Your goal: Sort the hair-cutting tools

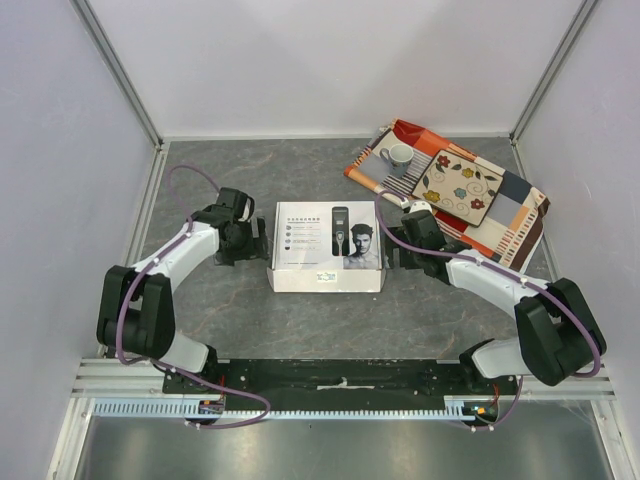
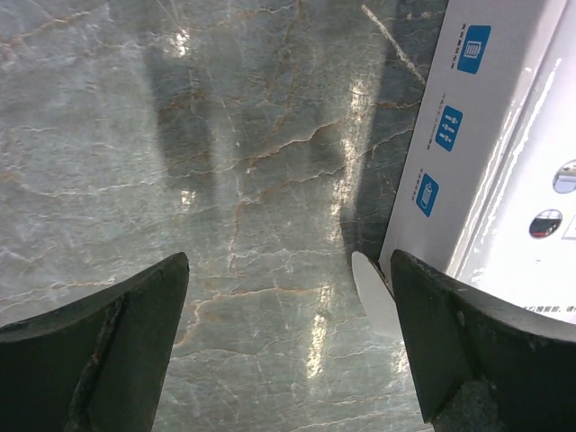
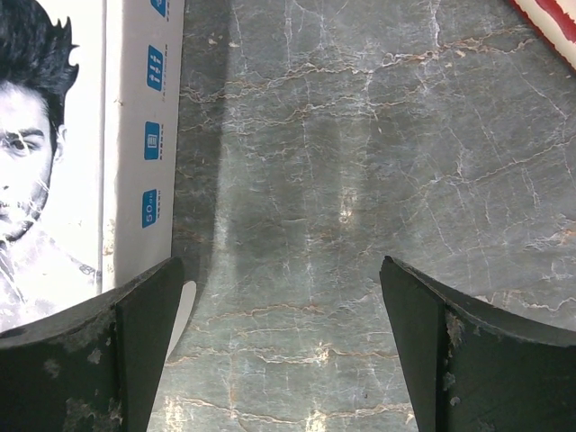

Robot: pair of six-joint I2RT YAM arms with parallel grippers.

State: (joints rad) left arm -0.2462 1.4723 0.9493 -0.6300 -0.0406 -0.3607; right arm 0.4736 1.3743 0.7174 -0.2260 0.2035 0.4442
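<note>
White box sits closed in the middle of the surface, so the hair-cutting tools are hidden, only a printed clipper on the lid. Left hand is at its 9 o'clock, right hand at 3 o'clock. Both are spread wide, holding nothing, inner finger just beside the box wall. Mug beside a patterned tray at 1 o'clock.

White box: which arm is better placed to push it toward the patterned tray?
Left, probably. The tray lies far right, just behind the right gripper, across the box from the left gripper. Both are open, flanking the box.
</note>
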